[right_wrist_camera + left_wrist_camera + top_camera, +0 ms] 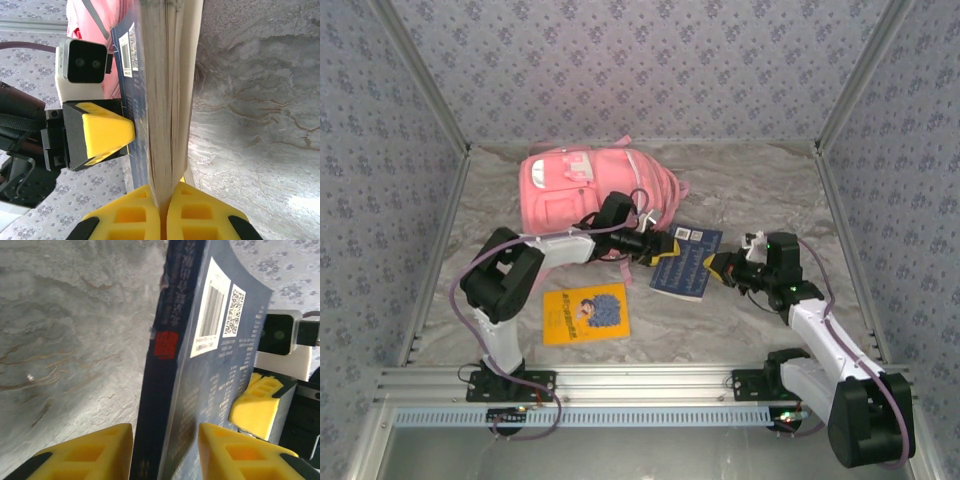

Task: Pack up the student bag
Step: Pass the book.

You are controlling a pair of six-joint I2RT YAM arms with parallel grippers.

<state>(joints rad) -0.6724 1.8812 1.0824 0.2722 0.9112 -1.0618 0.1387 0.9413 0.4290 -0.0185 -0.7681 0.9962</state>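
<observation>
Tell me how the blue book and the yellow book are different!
Colour: the blue book is dark with white barcode stickers; the yellow book is bright with a blue cartoon picture. Handling: the right gripper clamps the blue book and the left gripper is closing on it, while nothing touches the yellow book, lying flat on the table. Both are books outside the pink student bag.

Bare table (770,185) right of the student bag (585,190); blue book (687,262), yellow book (586,313) nearer
</observation>
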